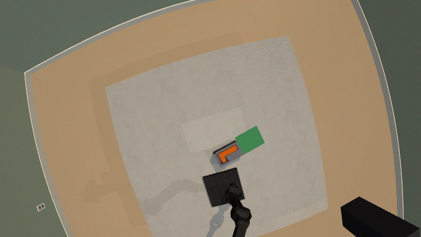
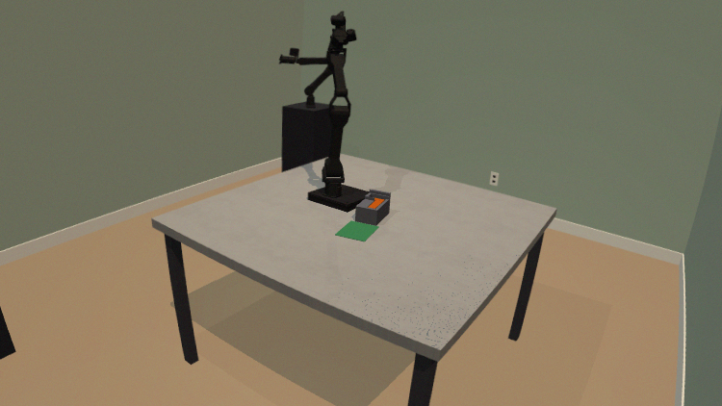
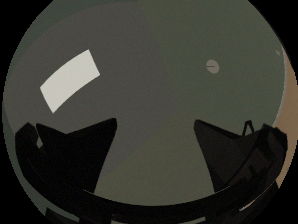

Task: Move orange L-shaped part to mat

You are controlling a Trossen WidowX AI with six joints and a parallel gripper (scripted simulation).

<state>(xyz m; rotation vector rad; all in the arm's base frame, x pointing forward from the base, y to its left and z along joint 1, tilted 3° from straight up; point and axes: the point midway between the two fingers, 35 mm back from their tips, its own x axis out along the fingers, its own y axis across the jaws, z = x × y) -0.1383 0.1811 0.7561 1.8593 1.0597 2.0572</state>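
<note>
The orange L-shaped part (image 1: 227,153) is lying flush in its pocket in the grey tray (image 1: 235,158), its long leg running toward the green mat (image 1: 250,140) and its short foot turning off at the end nearer the robot's black base plate (image 1: 218,184). In the top view, the mat is sitting at about 2 o'clock from the tray and touching or just beside its edge, while the base plate is lying at about 6 o'clock from the tray, near it but apart. All three are resting on the grey table (image 2: 428,262). In the exterior view the arm (image 2: 334,131) is standing almost straight up from the base plate, with the gripper (image 2: 342,22) at its very top, high above the tray and well apart from the part. In the wrist view the two dark fingers are standing wide apart with only the green wall showing between them, so the pincer is released and grasping nothing. Behind the table, a black pedestal (image 2: 302,134) is carrying a dark jointed camera stand (image 2: 313,75), and a white wall outlet (image 2: 493,177) is showing low on the far wall.
</note>
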